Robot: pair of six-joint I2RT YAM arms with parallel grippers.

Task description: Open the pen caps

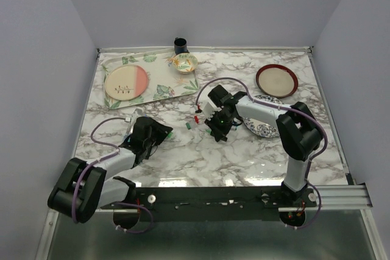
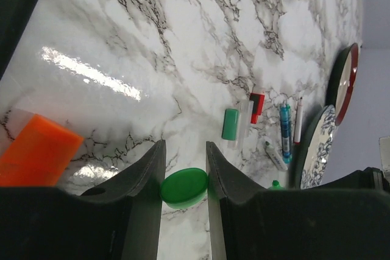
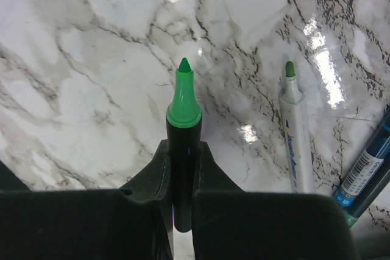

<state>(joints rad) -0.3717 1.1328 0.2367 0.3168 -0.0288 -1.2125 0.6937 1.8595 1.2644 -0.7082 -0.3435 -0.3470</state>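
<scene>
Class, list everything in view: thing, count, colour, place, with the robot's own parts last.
table: one, marble
placemat: one, floral, far left
pink plate: one, cream-pink, on placemat
bowl: one, patterned, placemat's far corner
cup: one, dark, behind bowl
red plate: one, red-rimmed, far right
blue plate: one, blue-patterned, right of middle
held cap: one, green, in left end effector
loose cap: one, green, mid-table
red cap: one, red-black, beside loose cap
orange cap: one, orange, near left end effector
highlighter: one, black, green tip, in right end effector
teal pen: one, teal, by blue plate
white pens: two, one with green tip, beside teal pen
left arm, right arm: two, black-grey, near edge
</scene>
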